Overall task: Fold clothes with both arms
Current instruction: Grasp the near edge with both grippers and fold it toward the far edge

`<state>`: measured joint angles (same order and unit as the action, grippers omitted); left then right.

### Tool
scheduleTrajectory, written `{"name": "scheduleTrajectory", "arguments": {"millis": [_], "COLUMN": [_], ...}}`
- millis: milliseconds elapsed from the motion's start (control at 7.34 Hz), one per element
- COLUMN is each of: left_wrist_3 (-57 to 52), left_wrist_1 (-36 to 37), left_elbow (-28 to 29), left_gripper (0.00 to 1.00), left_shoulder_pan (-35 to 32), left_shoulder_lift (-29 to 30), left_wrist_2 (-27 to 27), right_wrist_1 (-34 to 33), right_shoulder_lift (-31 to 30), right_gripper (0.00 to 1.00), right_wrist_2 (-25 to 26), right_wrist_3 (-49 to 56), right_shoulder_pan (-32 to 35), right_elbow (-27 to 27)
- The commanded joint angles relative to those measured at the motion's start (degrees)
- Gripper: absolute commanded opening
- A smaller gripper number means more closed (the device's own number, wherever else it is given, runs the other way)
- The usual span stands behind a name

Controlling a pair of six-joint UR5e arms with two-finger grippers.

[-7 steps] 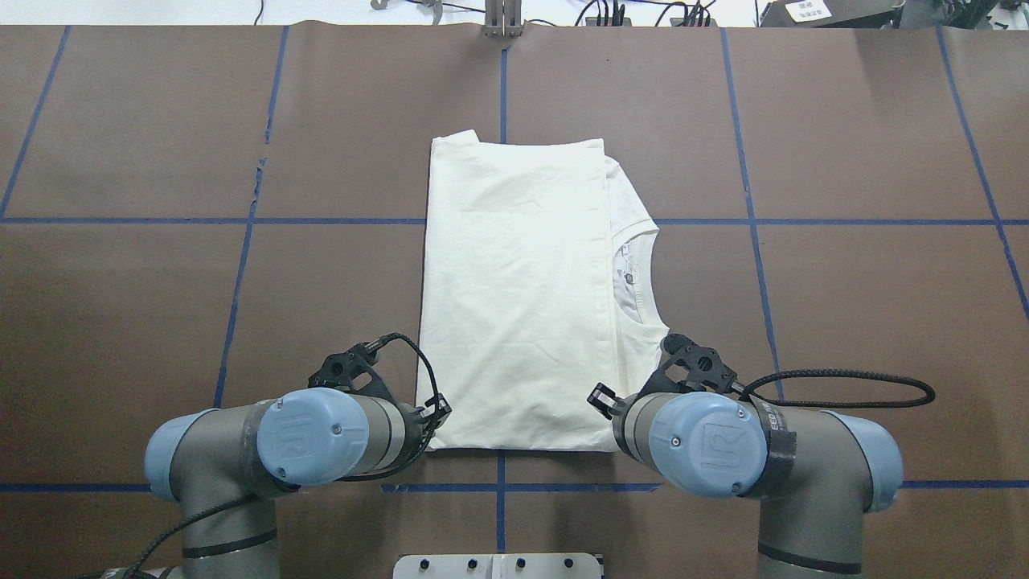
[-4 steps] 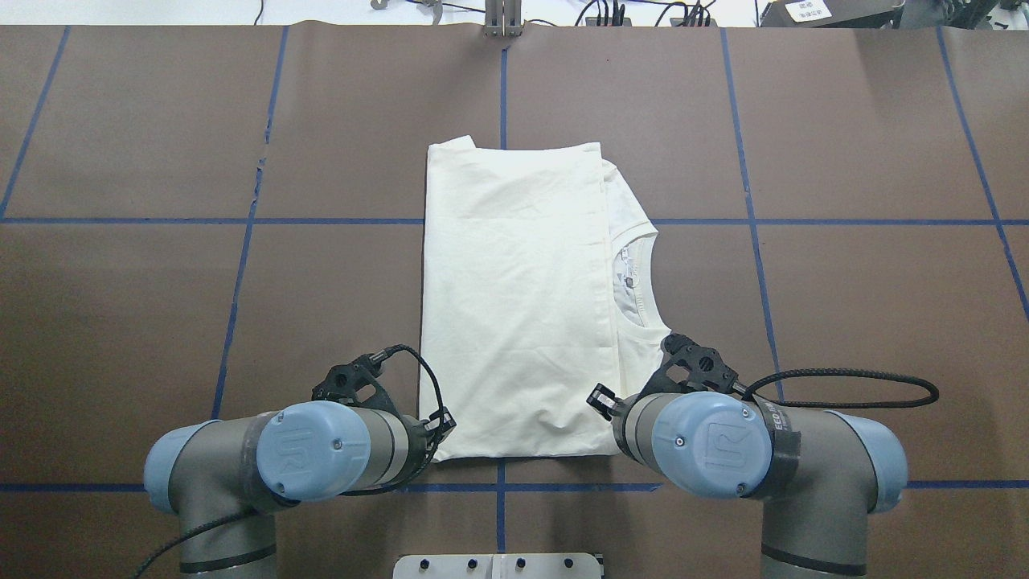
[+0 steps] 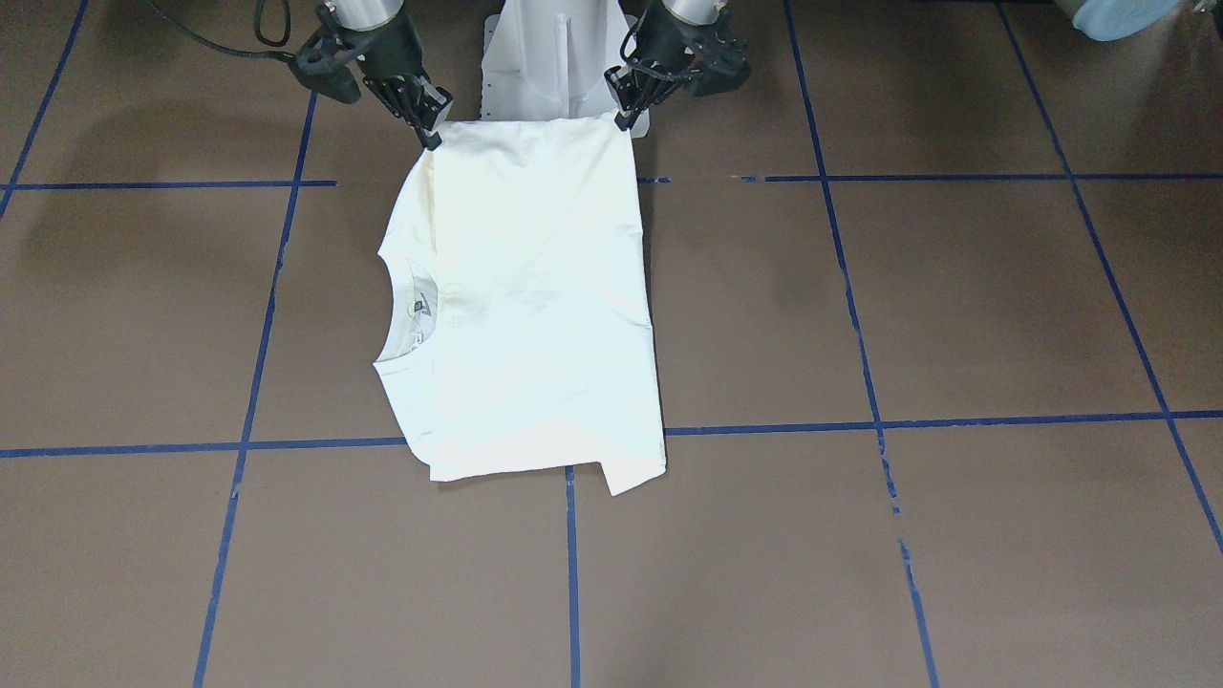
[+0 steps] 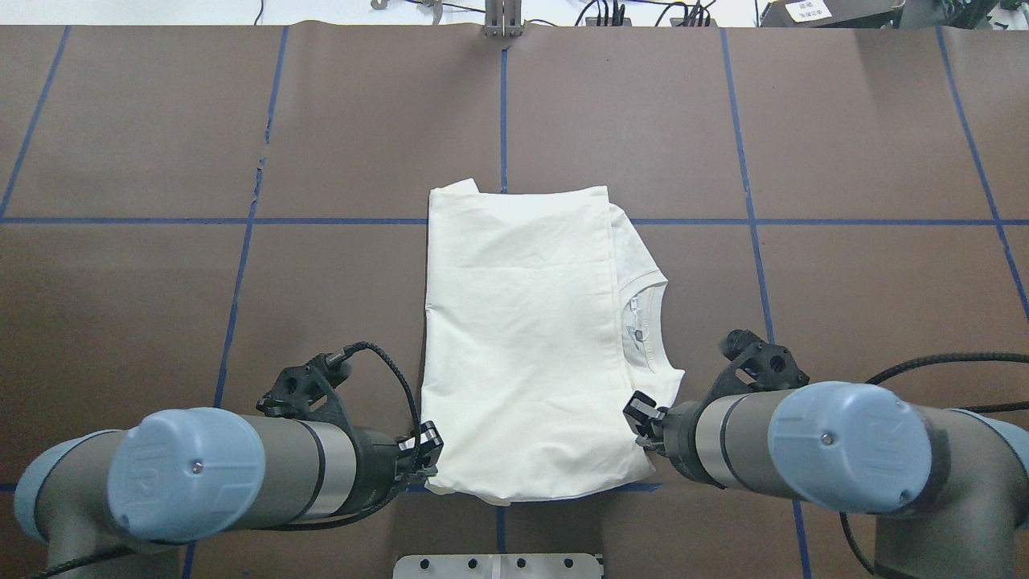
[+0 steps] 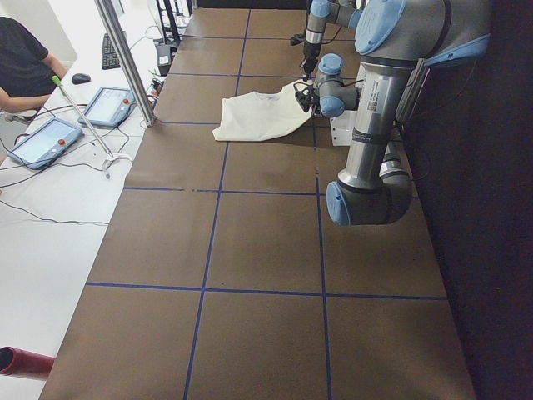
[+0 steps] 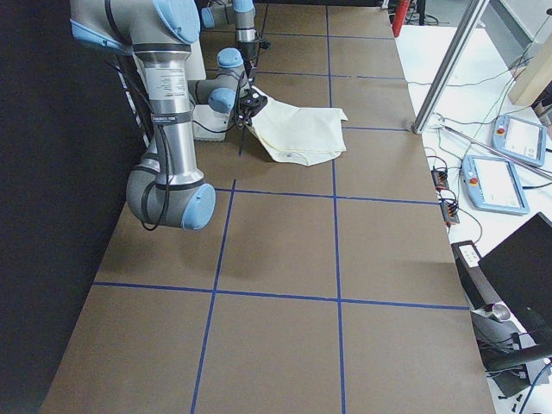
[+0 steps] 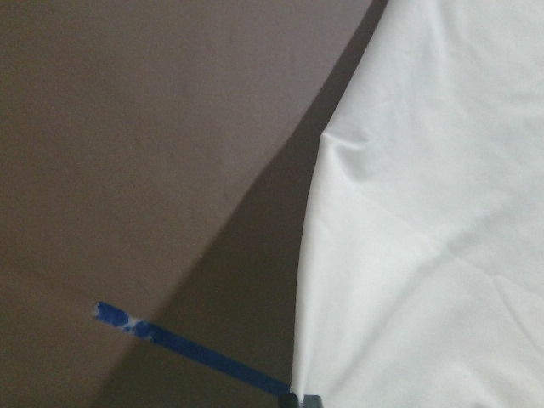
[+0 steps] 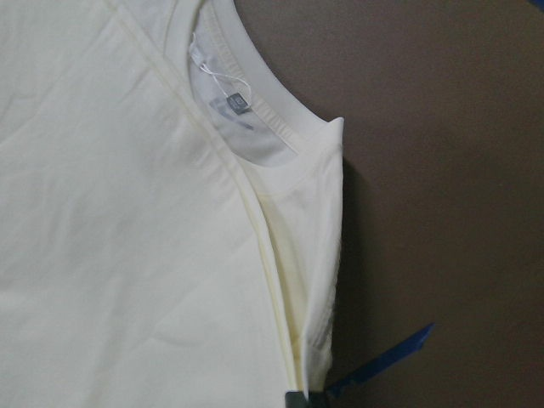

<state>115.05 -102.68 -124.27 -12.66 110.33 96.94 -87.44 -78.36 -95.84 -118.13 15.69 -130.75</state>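
At table (image 4: 161, 322) centre, overhead view: T-shirt (image 4: 522, 346), folded to a narrow panel, collar (image 4: 643, 322) at 3 o'clock. Left gripper (image 4: 424, 466) clamps its 7 o'clock corner, right gripper (image 4: 643, 418) its 5 o'clock corner; near edge raised. I judge lengthwise folds done, crosswise fold toward 12 o'clock left.

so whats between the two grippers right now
The near edge of the T-shirt spans the whole gap: the left gripper pinches one corner, the right gripper the other. The front-facing and overhead views both show it.
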Motion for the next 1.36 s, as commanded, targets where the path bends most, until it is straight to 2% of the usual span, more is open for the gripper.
{"name": "scheduleTrajectory", "arguments": {"millis": [0,136,272,409,817,1090,1226], "left_wrist_3": [-2.4,-3.1,-5.0,-10.1,-15.2,-16.7,-19.6], "left_wrist_1": [0.2,0.1,-0.2,0.0,-2.8,-8.9,-10.9], "left_elbow": [1.2,8.0,13.7,16.2,26.5,32.7,35.9], "left_gripper": [0.0,0.0,0.0,0.0,0.0,0.0,0.0], "left_shoulder_pan": [-7.5,-11.6,-14.1,-16.0,-19.8,-20.4,-21.6], "left_shoulder_lift": [2.9,8.2,10.7,11.6,15.9,16.6,17.5], "left_wrist_2": [1.7,2.5,2.6,2.6,2.0,1.9,1.9], "right_wrist_1": [0.2,0.3,0.6,0.6,0.8,7.3,8.1], "right_shoulder_lift": [3.9,9.2,11.7,12.8,19.8,20.3,21.1], "right_gripper": [0.0,0.0,0.0,0.0,0.0,0.0,0.0], "right_wrist_2": [-7.9,-11.4,-11.6,-11.7,-13.2,-13.1,-13.2], "right_wrist_3": [1.5,2.3,3.7,7.0,11.0,13.3,16.3], "right_shoulder_pan": [10.8,14.6,17.2,18.7,21.7,22.2,22.8], "right_elbow": [4.6,12.0,16.5,19.4,31.1,37.1,39.8]}}
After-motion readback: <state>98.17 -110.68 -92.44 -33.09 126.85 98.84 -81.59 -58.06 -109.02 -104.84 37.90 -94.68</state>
